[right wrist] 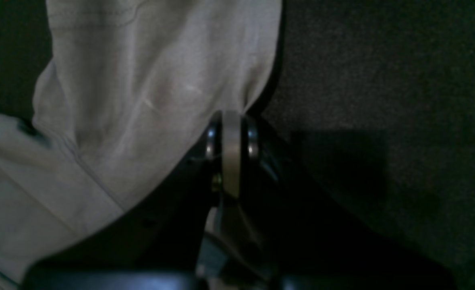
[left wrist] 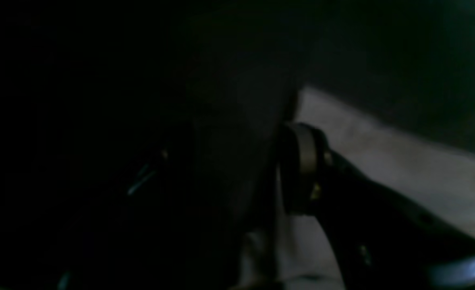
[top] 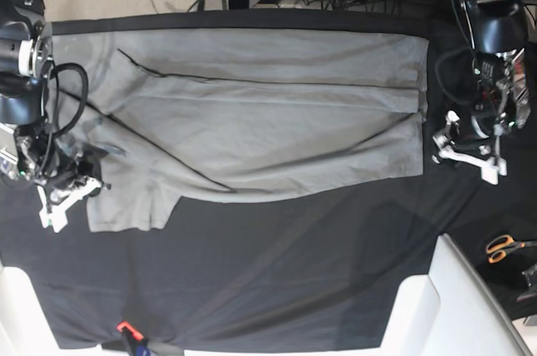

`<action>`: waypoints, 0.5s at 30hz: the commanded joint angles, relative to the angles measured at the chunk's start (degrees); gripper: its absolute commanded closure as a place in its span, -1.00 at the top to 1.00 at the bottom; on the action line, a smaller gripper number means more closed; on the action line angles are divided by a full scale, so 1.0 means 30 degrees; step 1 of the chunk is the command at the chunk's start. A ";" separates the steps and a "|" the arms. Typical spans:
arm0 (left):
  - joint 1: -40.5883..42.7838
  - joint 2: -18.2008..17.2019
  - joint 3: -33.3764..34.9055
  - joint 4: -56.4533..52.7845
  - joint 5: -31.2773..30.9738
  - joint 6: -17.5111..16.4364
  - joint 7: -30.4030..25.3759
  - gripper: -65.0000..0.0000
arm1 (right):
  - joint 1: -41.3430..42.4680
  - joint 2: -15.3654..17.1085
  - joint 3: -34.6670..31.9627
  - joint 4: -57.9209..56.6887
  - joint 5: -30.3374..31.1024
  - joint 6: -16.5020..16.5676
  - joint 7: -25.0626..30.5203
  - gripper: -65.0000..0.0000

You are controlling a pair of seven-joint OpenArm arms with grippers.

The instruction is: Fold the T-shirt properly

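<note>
Grey cotton T-shirt spread wide across the black cloth of the table, partly folded, with long creases running along the body. One short sleeve hanging down at the lower left of the base view, lying flat on the black cloth.

Right gripper at that sleeve's edge, on the left side of the base view. Jaws pressed together in the right wrist view, with the sleeve hem of the shirt reaching into them: closed on the T-shirt fabric, which rises in a soft ridge toward the fingertips.

Left gripper on the right side of the base view, just beside the shirt's straight edge, over the black cloth. Left wrist view very dark; only one finger seen against pale grey fabric, apparently touching it. Jaws appearing parted, nothing gripped between them as far as can be seen.

Orange-handled scissors lying at the far right, well apart from the shirt.
</note>
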 commanded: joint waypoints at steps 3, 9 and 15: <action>-0.1428 0.0174 0.0665 -0.0518 0.0654 -0.0267 -0.0346 0.01 | 0.0428 0.0261 -0.0049 0.0194 -0.0039 0.0044 -0.0044 -0.98; -0.2307 0.1053 0.0811 -0.1163 0.1299 -0.0296 -0.0375 0.01 | 0.0428 0.0261 -0.0049 0.0194 -0.0039 0.0044 -0.0044 -0.98; -0.2307 0.1493 0.0811 -0.1163 0.1299 -0.0296 -0.0434 0.01 | 0.0428 0.0291 -0.0049 0.0194 -0.0039 0.0044 -0.0044 -0.98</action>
